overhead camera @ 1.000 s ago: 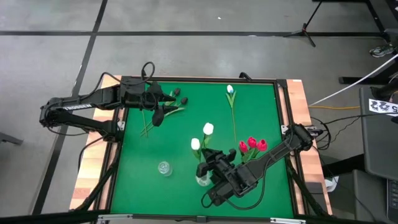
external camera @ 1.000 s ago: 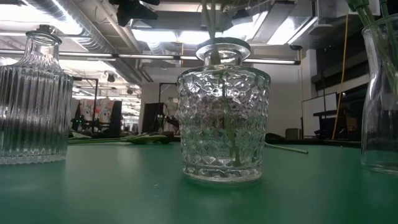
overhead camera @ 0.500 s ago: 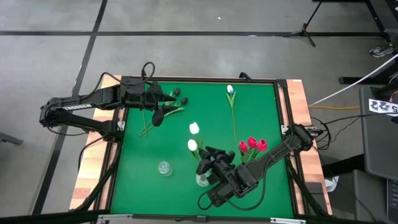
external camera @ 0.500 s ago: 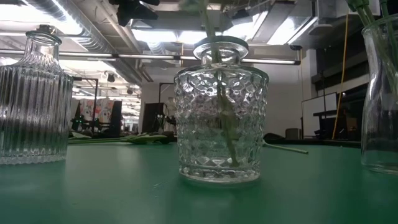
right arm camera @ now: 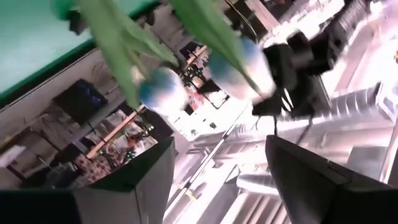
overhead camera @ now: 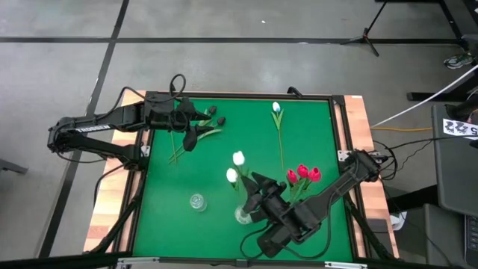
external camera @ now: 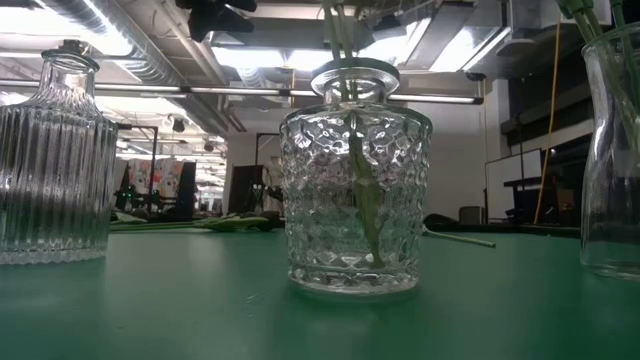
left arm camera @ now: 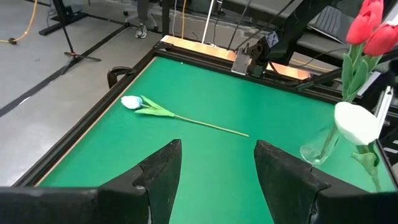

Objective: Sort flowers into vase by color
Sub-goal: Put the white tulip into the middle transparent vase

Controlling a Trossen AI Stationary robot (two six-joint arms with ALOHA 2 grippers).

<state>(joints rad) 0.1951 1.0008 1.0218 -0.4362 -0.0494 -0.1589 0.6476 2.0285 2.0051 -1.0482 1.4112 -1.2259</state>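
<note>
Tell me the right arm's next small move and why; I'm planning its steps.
Probably back the right gripper up and away from the studded vase. Its jaws are open, and two white tulips already stand in that vase. Another white tulip lies flat farther off, waiting.

- We see a clear glass vase [external camera: 356,180] with a glossy, dimpled diamond-pattern wall.
- We see a second clear glass vase [external camera: 55,160] with vertical ribs, equally shiny.
- We see a third vase [external camera: 612,150] of smooth, plain glass.
- The table [overhead camera: 164,194] carries a matt green, felt-like covering, edged by a dark frame and bare wooden strips [overhead camera: 357,127].
- The gripper fingers [left arm camera: 163,171] look like matt black plastic.
- The tulip heads [overhead camera: 302,173] have a soft, cloth-like look.
</note>
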